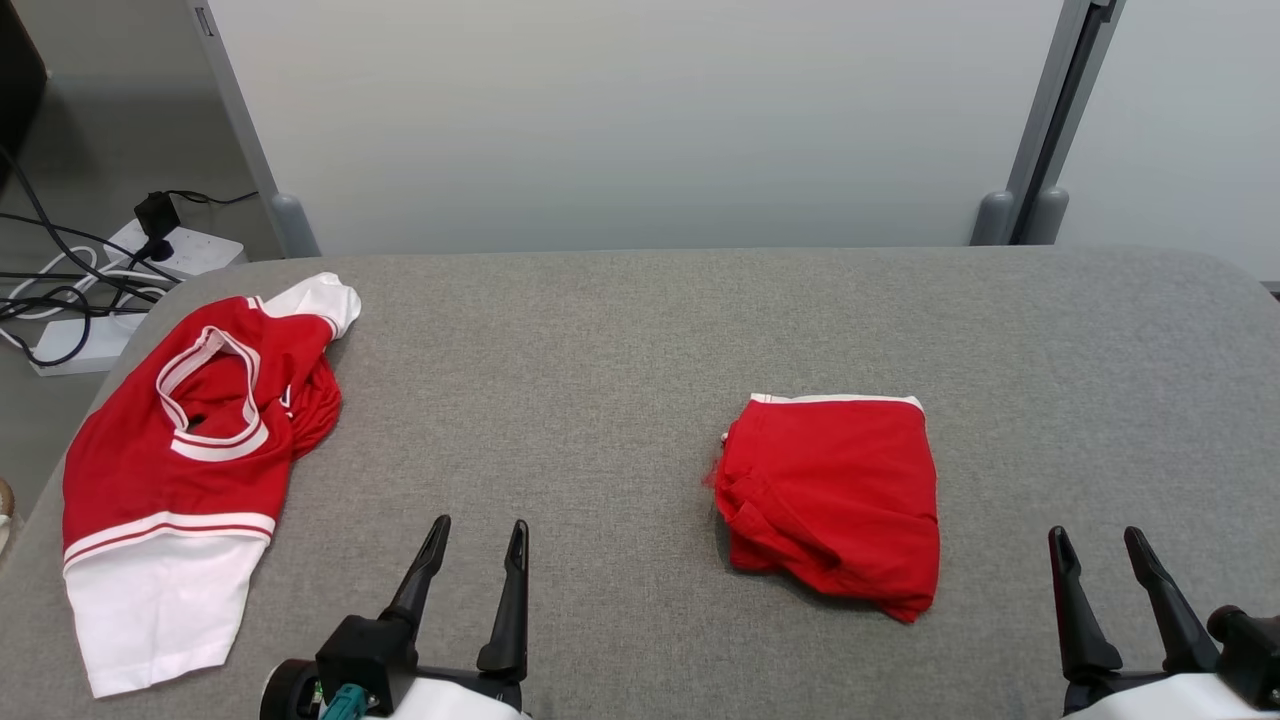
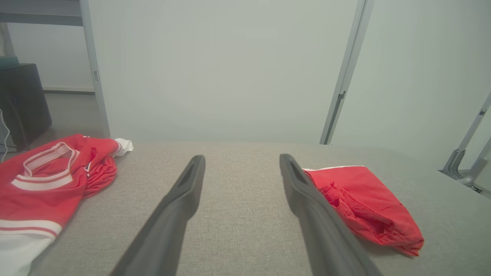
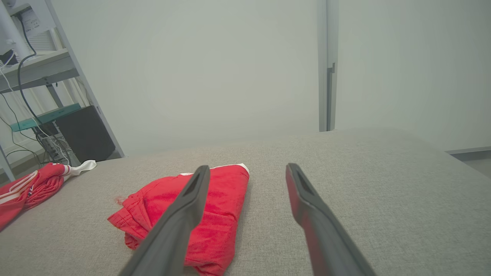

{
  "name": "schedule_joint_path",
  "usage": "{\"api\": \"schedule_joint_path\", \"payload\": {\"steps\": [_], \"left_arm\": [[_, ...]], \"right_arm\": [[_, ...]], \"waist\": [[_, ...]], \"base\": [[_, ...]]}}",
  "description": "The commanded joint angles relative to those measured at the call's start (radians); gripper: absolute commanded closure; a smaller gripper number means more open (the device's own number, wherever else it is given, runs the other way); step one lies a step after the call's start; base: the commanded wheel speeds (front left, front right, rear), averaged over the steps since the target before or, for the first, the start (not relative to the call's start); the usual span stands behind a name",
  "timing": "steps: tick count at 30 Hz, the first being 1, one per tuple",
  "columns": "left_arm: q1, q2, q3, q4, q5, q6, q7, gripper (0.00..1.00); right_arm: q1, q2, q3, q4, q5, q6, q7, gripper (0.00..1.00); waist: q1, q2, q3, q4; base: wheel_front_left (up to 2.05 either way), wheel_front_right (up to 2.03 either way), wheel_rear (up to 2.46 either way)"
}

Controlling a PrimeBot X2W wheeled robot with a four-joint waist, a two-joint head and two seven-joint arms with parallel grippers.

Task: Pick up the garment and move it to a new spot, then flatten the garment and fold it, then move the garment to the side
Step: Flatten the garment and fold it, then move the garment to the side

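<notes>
A red and white garment [image 1: 180,470] lies spread and rumpled at the left end of the grey padded table [image 1: 640,320]; it appears in the left wrist view too [image 2: 42,188]. A second red garment [image 1: 835,495], folded into a compact square with a white edge, rests right of centre [image 2: 364,207] [image 3: 215,207]. My left gripper [image 1: 480,523] [image 2: 242,157] is open at the near edge between the two garments, holding nothing. My right gripper [image 1: 1093,531] [image 3: 247,166] is open at the near right, empty, just right of the folded garment.
A pale partition wall [image 1: 640,120] with grey posts stands behind the table. On the floor at the far left lie a power strip [image 1: 175,250] and black cables [image 1: 60,290]. A dark box [image 3: 82,134] sits under shelving to the left.
</notes>
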Motion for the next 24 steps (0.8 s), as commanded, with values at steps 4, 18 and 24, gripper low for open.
{"api": "schedule_joint_path", "payload": {"steps": [4,18,24], "left_arm": [[-0.016,0.001,0.051,-0.038,0.017,0.006,-0.011,0.0],[-0.003,0.001,0.058,-0.035,0.03,-0.001,-0.011,0.0],[-0.001,0.001,0.058,-0.036,0.035,-0.003,-0.011,0.0]], "right_arm": [[-0.007,-0.019,0.036,-0.043,0.006,0.004,-0.013,0.0],[0.005,-0.02,0.042,-0.043,0.031,0.004,-0.013,0.0],[0.005,-0.02,0.045,-0.042,0.032,0.004,-0.013,0.0]], "waist": [[0.0,-0.0001,-0.003,0.007],[0.0,-0.0001,-0.01,0.032],[0.0,-0.0001,-0.006,0.035]], "base": [[0.0,0.0,0.0],[0.0,0.0,0.0],[0.0,0.0,0.0]]}}
